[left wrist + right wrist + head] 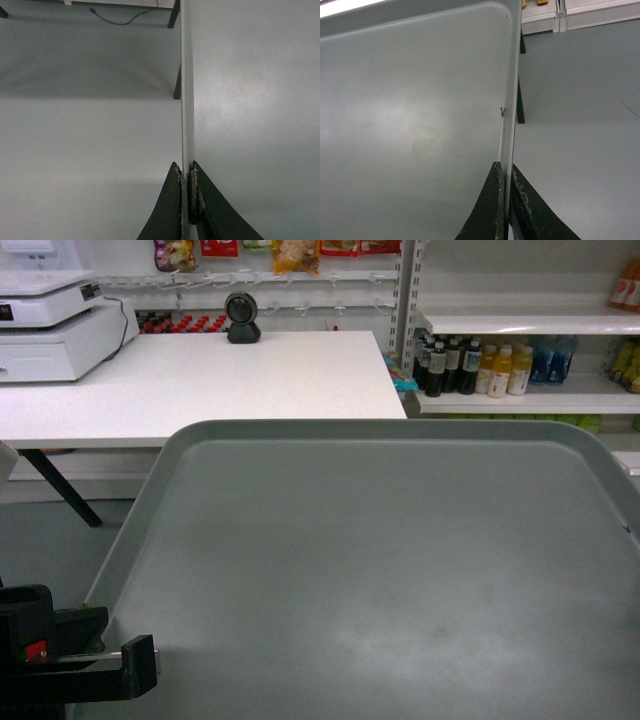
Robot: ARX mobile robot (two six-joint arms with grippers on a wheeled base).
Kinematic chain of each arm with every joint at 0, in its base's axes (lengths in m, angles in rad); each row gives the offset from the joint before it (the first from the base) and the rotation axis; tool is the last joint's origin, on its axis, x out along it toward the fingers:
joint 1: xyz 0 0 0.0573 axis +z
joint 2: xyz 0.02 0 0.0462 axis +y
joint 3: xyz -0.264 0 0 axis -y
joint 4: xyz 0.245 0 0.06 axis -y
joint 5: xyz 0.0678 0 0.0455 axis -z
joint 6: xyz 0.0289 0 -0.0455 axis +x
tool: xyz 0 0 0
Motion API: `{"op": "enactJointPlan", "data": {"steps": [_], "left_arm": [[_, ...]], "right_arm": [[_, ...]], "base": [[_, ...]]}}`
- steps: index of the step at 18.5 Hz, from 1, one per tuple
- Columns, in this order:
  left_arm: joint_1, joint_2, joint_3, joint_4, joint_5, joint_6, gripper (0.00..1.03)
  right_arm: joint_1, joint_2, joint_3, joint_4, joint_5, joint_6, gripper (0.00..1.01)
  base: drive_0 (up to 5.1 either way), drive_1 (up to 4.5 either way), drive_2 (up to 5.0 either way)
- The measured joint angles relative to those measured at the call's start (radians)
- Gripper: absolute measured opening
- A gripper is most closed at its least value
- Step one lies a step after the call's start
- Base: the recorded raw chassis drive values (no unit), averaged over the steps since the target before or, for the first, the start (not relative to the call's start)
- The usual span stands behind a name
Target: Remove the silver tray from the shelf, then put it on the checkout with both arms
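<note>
Left gripper (pixel 187 175) clamped on the left rim of the silver tray (pixel 250 100), fingers (pixel 172 210) pressed tight on either side of the thin edge. Right gripper (pixel 504 172) likewise pinched onto the tray's right rim, rim sandwiched between both fingers. Small nick or mark visible on the right rim just above the grip.

Tray held in the air between the two arms, roughly level, filling the lower part of the head view; tray surface bare. Grey floor (pixel 90 125) shows beneath it in both wrist views, with dark table legs and a black cable further off. Part of the left arm (pixel 60 655), black with a red spot, shows at the lower left of the head view, beside the tray's left edge.

Tray's far edge sits just in front of the checkout (pixel 200 380), not resting on it as far as visible. On the checkout: round black scanner (pixel 242 318) at the back, white cash register (pixel 55 325) at left. To the right, white shelf (pixel 520 395) with bottled drinks (pixel 470 365).
</note>
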Motion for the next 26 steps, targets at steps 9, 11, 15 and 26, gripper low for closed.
{"op": "enactJointPlan", "data": {"steps": [9, 11, 15, 26], "left_arm": [[0.0, 0.0, 0.0, -0.001, 0.0, 0.0, 0.02], [0.0, 0.0, 0.0, -0.002, -0.001, 0.0, 0.02], [0.0, 0.0, 0.0, -0.002, -0.002, 0.0, 0.02], [0.0, 0.0, 0.0, -0.002, -0.002, 0.0, 0.02]], "right_arm": [[0.0, -0.001, 0.0, -0.001, 0.0, 0.0, 0.03], [0.0, 0.0, 0.0, -0.002, 0.0, 0.0, 0.03], [0.0, 0.0, 0.0, -0.002, 0.0, 0.0, 0.03], [0.0, 0.0, 0.0, -0.003, 0.0, 0.0, 0.03]], "base": [[-4.6, 2.28, 2.3], [0.0, 0.0, 0.0], [0.0, 0.0, 0.0], [0.0, 3.72, -3.7]]}}
